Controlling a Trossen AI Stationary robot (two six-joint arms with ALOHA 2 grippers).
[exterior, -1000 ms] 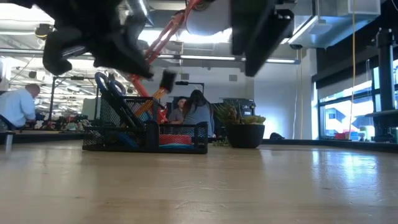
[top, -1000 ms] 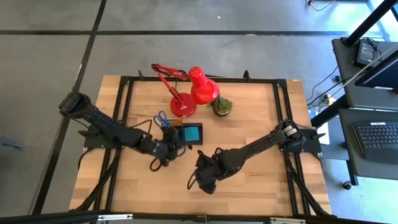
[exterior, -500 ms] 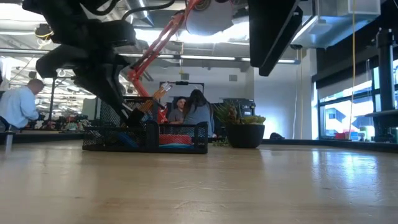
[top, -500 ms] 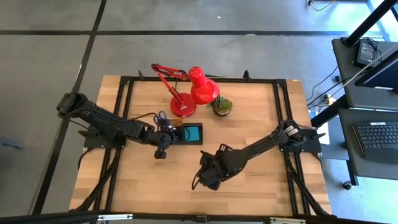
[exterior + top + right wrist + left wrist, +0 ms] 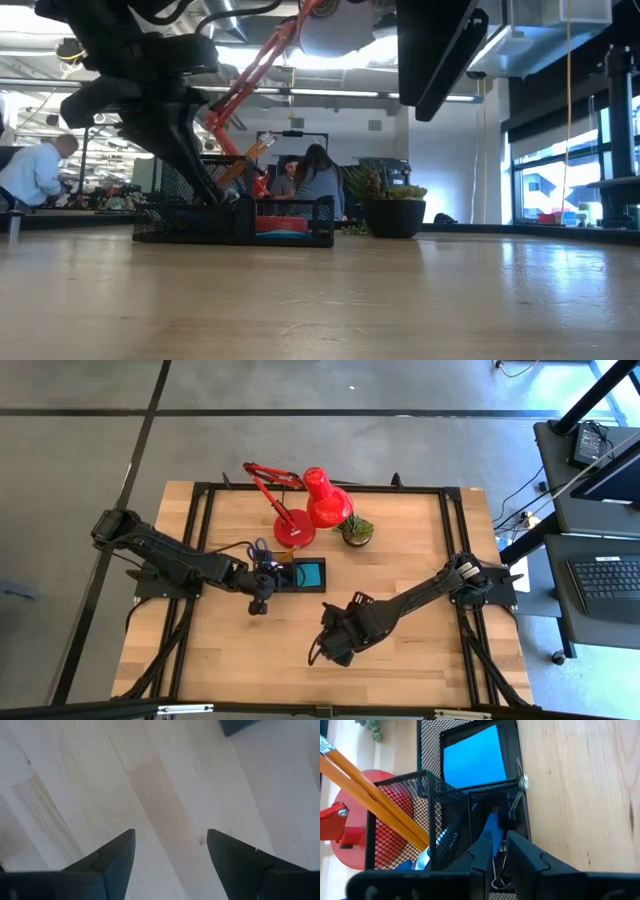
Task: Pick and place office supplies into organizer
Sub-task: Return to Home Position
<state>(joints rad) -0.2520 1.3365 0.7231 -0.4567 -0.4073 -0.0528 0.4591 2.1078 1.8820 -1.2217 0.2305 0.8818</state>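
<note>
Left gripper (image 5: pixel 500 839) at organizer (image 5: pixel 449 802) slot, jaws narrowly apart. You see binder clip (image 5: pixel 520 784) inside, note pad (image 5: pixel 474 757) in tray. Right gripper (image 5: pixel 170 834) over bench (image 5: pixel 420 540), jaws wide apart.

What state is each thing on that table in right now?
Organizer, upright, holding supplies.
Note pad, flat in its square tray.
Pencils, leaning in a tall slot.
Scissors, handles up in the organizer.
Left gripper, down at the organizer.
Right gripper, fingers wide open, holding nothing.
Lamp, upright, arm bent.
</note>
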